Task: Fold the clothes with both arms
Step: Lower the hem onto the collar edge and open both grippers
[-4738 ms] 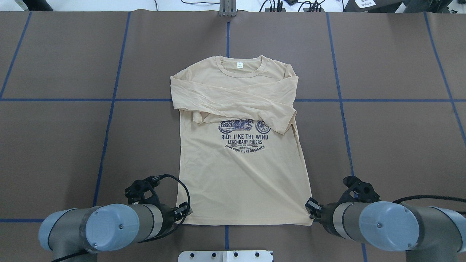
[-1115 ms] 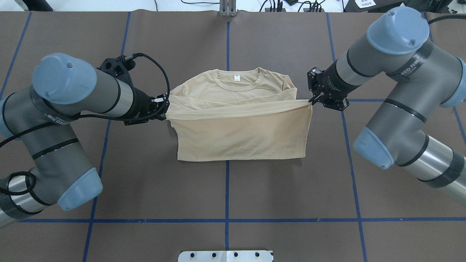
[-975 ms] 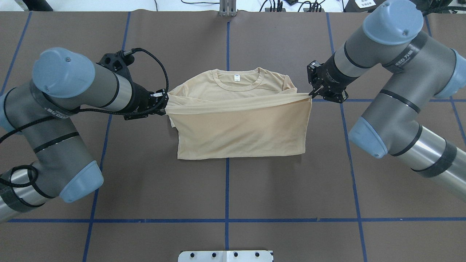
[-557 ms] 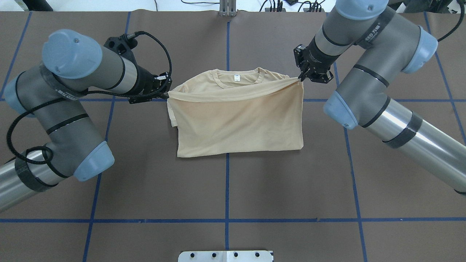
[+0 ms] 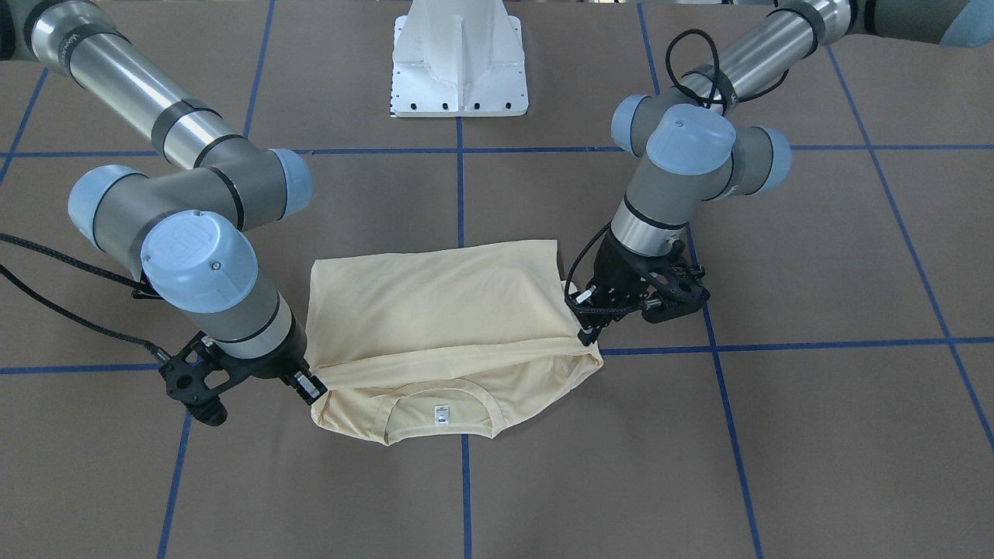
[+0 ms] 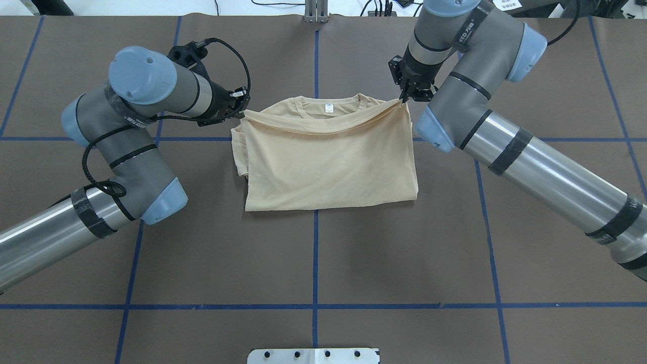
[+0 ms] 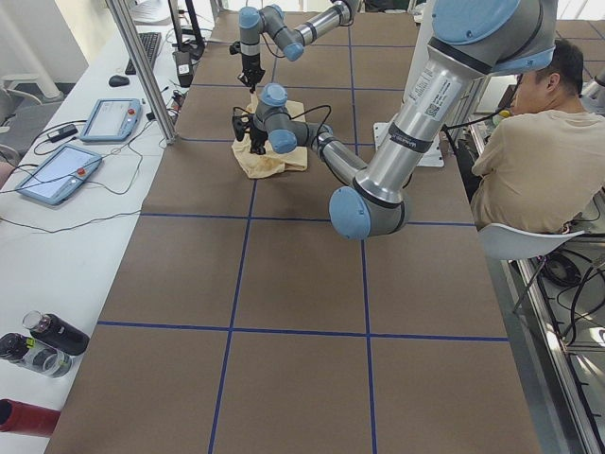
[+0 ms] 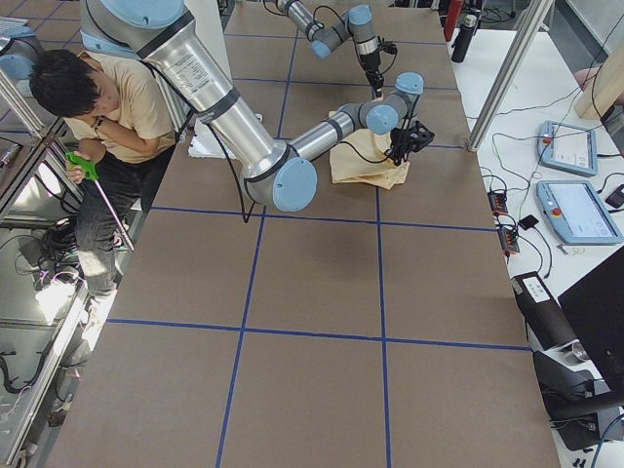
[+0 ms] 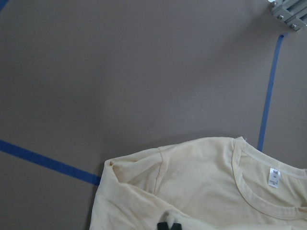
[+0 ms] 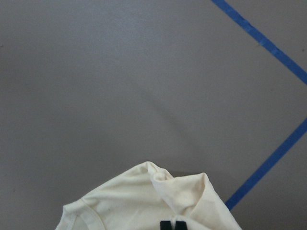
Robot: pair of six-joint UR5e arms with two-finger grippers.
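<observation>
The cream-yellow T-shirt (image 6: 328, 162) lies folded in half on the brown table, plain back side up, its print hidden. The collar with the white neck label (image 6: 328, 106) shows at the far edge. My left gripper (image 6: 242, 111) is shut on the hem's left corner, at the left shoulder. My right gripper (image 6: 404, 99) is shut on the hem's right corner, at the right shoulder. The hem sags slightly between them, just short of the collar. In the front-facing view the shirt (image 5: 435, 310) hangs between my left gripper (image 5: 586, 334) and right gripper (image 5: 311, 387). Each wrist view shows shut fingertips (image 9: 169, 226) (image 10: 172, 225) on fabric.
The white pedestal base (image 5: 458, 62) stands at the near edge. Blue tape lines (image 6: 315, 263) cross the brown table cover. A metal bracket (image 6: 316, 12) sits at the far edge. A seated person (image 7: 529, 161) is beside the robot. Tablets (image 7: 57, 175) lie on a side table.
Both grippers lifted the shirt's hem from the near edge and carried it away from the robot over the print. In the last second it moved a little farther, up to the shoulders.
</observation>
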